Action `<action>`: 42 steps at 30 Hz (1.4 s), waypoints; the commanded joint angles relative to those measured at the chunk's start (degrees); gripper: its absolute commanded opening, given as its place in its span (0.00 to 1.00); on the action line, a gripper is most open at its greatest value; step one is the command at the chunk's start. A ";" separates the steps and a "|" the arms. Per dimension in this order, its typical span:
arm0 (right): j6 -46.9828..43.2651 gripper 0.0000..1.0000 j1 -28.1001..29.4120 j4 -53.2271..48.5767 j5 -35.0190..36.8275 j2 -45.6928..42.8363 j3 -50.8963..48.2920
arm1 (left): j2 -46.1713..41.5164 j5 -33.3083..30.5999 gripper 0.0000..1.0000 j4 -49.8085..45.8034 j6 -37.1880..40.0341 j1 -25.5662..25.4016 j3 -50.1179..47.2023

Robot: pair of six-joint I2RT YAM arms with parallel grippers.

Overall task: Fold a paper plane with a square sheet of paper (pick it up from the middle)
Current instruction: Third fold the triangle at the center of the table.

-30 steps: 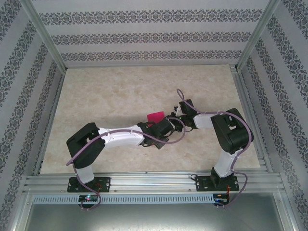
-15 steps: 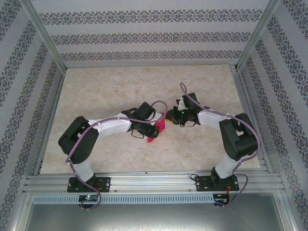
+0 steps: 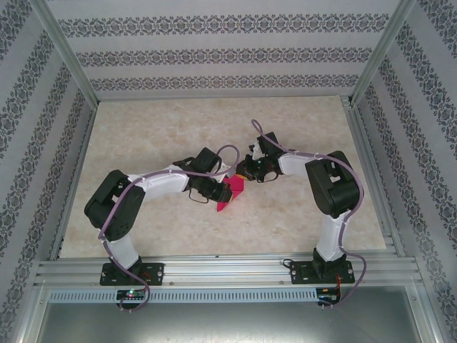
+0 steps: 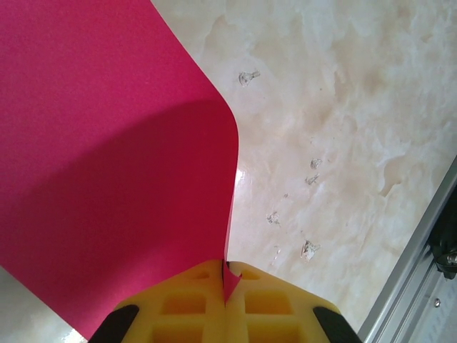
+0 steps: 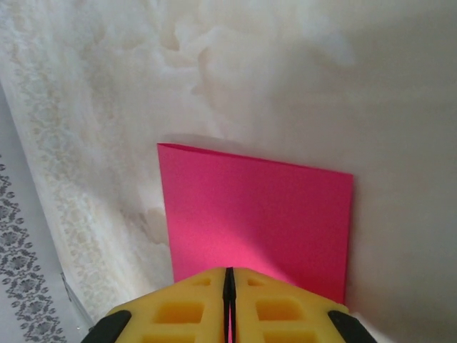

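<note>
The square sheet of paper (image 3: 231, 190) is magenta-pink and hangs just above the middle of the table, bent between both grippers. My left gripper (image 3: 220, 191) comes in from the left. In the left wrist view its yellow fingers (image 4: 186, 300) are shut on the paper's edge (image 4: 227, 275), and the sheet (image 4: 107, 179) curves away up and to the left. My right gripper (image 3: 243, 174) meets the paper from the upper right. In the right wrist view its jaws (image 5: 229, 271) are closed to a thin slit with pink in it, and the sheet (image 5: 257, 214) spreads beyond them.
The beige marble table (image 3: 157, 136) lies below, with bare room to the left, far side and right. Patterned walls and an aluminium frame (image 3: 214, 271) close it in. A frame rail (image 4: 421, 271) runs close by in the left wrist view.
The left arm has turned its gripper and shifted the paper a little. The right gripper has moved left to the paper's upper corner and closed its jaws.
</note>
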 commanded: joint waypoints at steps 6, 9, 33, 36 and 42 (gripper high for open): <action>-6.50 0.11 1.34 -7.75 4.14 3.61 2.28 | 2.27 2.22 0.07 0.06 -1.07 2.85 0.64; -6.72 0.11 1.38 -7.82 4.26 3.93 2.10 | 3.00 2.30 0.09 -0.32 -1.02 3.53 1.10; -6.83 0.13 1.87 -8.11 4.18 3.96 1.83 | 6.58 -1.58 0.14 -0.52 -2.02 4.37 2.06; -6.83 0.14 1.86 -8.19 4.17 3.96 1.83 | 6.70 -1.92 0.14 -0.34 -2.08 4.39 2.02; -6.75 0.15 1.87 -8.13 4.17 3.95 1.67 | 7.49 -2.01 0.15 -0.60 -1.81 4.38 2.81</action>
